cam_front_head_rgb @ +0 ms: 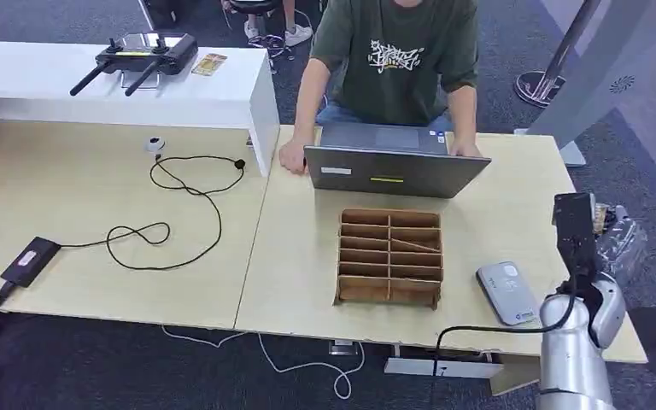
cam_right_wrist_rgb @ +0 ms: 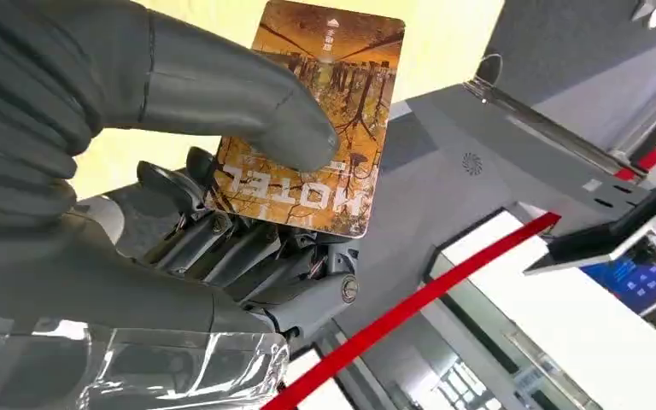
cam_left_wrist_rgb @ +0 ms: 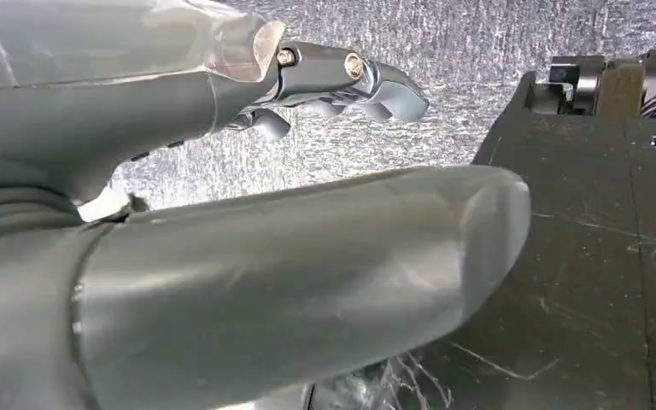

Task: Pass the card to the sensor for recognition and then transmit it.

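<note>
So far, card (cam_right_wrist_rgb: 320, 120) secured: my right hand (cam_right_wrist_rgb: 222, 222) pinches it between thumb and fingers, raised beside table's right end. Sensor (cam_front_head_rgb: 507, 292) on table near compartment box (cam_front_head_rgb: 389, 256), untouched. Left hand (cam_left_wrist_rgb: 333, 85) hangs, fingers extended, empty. Scan and handover remain, I judge.

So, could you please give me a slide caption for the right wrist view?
Right hand pinching a brown hotel key card between thumb and fingers.
</note>
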Robot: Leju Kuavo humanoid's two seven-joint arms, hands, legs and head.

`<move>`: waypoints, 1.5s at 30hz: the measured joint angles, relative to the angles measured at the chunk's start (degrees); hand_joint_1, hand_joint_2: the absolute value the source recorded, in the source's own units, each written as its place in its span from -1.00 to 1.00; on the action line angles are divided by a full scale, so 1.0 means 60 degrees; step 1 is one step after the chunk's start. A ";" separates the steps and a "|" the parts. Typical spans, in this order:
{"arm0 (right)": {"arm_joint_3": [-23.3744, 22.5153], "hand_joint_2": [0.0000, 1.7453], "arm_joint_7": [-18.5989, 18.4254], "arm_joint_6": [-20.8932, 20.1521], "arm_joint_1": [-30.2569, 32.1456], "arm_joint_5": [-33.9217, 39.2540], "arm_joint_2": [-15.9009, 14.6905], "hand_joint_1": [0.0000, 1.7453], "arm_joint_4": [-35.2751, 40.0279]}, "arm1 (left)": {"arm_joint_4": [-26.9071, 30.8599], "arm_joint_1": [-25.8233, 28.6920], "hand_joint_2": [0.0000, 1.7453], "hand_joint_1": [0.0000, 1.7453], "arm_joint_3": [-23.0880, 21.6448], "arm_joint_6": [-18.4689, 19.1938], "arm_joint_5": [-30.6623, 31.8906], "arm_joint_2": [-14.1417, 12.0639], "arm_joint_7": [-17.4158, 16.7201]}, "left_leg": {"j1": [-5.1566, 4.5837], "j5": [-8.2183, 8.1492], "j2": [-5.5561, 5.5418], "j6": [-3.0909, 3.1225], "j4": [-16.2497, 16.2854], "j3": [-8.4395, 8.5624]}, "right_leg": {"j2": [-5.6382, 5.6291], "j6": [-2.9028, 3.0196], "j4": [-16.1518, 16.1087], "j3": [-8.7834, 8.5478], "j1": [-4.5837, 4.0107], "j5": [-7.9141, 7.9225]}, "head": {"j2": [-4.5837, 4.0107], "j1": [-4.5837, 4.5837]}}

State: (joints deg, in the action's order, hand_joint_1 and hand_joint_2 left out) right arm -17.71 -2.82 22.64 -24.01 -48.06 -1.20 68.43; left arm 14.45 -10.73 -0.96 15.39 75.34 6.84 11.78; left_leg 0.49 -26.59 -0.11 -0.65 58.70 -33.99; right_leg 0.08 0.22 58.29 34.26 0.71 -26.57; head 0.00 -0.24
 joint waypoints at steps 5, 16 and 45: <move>-0.0248 1.00 0.0007 -0.0004 0.0243 0.0004 0.0000 1.00 0.0051 | 0.0000 0.0003 -1.00 -1.00 -0.0007 -0.0037 -0.0011 0.0000 -0.0004 | 0.0000 0.0000 0.0001 0.0000 0.0000 0.0000 | -0.0001 0.0000 0.0001 0.0000 0.0000 0.0000 | 0.0000 0.0000; -0.0393 1.00 0.0015 -0.0135 0.0359 0.0073 0.0000 1.00 0.0073 | 0.0000 0.0007 -1.00 -1.00 -0.0102 -0.0044 -0.0015 0.0000 -0.0015 | 0.0000 0.0000 0.0002 0.0000 0.0000 0.0000 | -0.0002 0.0000 0.0001 0.0001 0.0000 0.0000 | 0.0000 0.0000; -0.1049 1.00 -0.0157 -0.1195 0.0874 0.0521 -0.0051 1.00 -0.1166 | 0.0000 0.0066 -1.00 -1.00 -0.0160 -0.0168 -0.0266 -0.0007 -0.0069 | 0.0000 -0.0008 -0.0002 -0.0002 0.0000 -0.0005 | 0.0002 -0.0004 0.0000 0.0001 0.0000 -0.0004 | 0.0000 0.0000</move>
State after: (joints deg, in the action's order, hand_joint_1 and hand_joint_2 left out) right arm -24.00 -3.76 15.47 -18.77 -44.94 -1.51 61.44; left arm 14.45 -10.33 -1.92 14.38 73.75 6.80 11.37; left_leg 0.49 -26.63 -0.12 -0.66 58.70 -34.02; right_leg 0.09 0.19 58.29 34.26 0.71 -26.60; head 0.00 -0.24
